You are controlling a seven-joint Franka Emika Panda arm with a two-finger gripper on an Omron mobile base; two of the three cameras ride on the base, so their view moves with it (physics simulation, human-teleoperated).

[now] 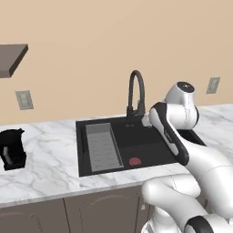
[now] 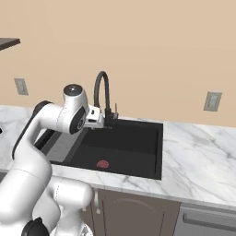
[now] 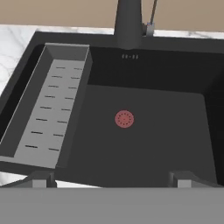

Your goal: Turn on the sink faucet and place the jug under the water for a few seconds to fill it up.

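The black gooseneck sink faucet (image 1: 135,92) rises behind the sink (image 1: 154,139), its thin lever (image 3: 151,18) upright at the base. No water runs from the spout. The black basin holds a grey ribbed tray (image 3: 46,109) on its left side and a red drain ring (image 3: 124,119). My gripper (image 2: 103,120) hovers over the basin's front edge, well short of the faucet base. Its fingertips (image 3: 41,179) stand wide apart, open, with nothing between them. A black jug (image 1: 12,148) stands on the marble counter far left of the sink.
Marble counter (image 2: 198,156) runs on both sides of the sink. Wall outlets (image 1: 24,99) (image 2: 212,101) sit above it. A dark shelf (image 1: 11,57) juts out at the upper left. My own arm (image 1: 170,136) crosses the sink's right side.
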